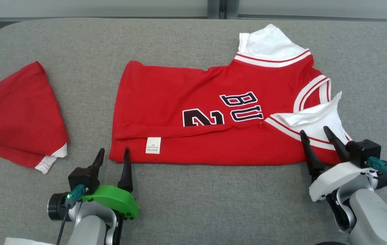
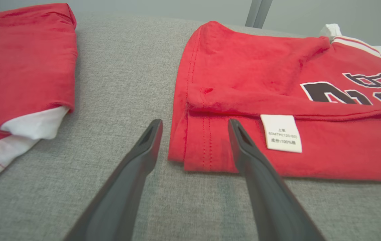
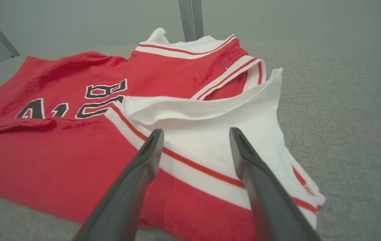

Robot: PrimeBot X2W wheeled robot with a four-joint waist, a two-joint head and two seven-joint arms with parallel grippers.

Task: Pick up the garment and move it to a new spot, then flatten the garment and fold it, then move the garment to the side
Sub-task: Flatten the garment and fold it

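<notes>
Lying across the middle of the head view, the red garment (image 1: 214,112) is spread on the grey worktop (image 1: 197,204), its near long edge folded up over itself so that the black lettering is partly covered. A white label (image 1: 153,145) shows on the folded strip toward the lower left of the garment, and a white sleeve (image 1: 316,119) lies on its right end. At the lower left of the frame, the left end effector (image 1: 114,149) has its fingers spread apart and grips nothing. In the left wrist view, one finger lies in front of the garment's near corner and the other in front of bare worktop. At the lower right, the right end effector (image 1: 314,130) is likewise spread and empty, its tips over the white sleeve. Whether either one touches the cloth cannot be told. A second red garment (image 1: 20,112), folded, lies apart at the left edge.
</notes>
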